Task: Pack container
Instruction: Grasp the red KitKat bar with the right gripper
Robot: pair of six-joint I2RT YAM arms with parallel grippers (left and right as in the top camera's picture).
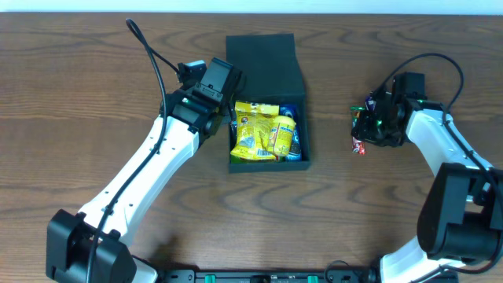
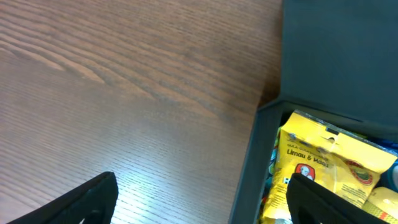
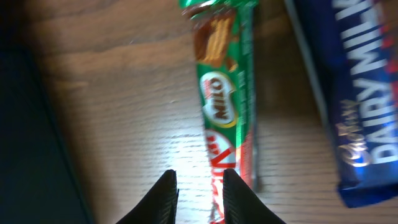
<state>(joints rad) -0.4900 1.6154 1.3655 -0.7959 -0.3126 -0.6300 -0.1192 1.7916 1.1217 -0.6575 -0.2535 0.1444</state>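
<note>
While the container (image 1: 263, 63) sits open mid-surface (image 1: 78, 71), yellow packets (image 1: 263, 130) inside and the left gripper (image 2: 202, 183) wide-jawed astride its left wall, the right gripper (image 3: 199, 180) hovers, jaws narrowly parted, over the Milo bar (image 3: 224, 106). Centre them across it, clear of the Dairy Milk bar (image 3: 360, 93).

Overhead top-down; both wrists close, downward.

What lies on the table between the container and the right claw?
Nothing. The overhead view shows only bare wooden table between the container and the right claw.
</note>
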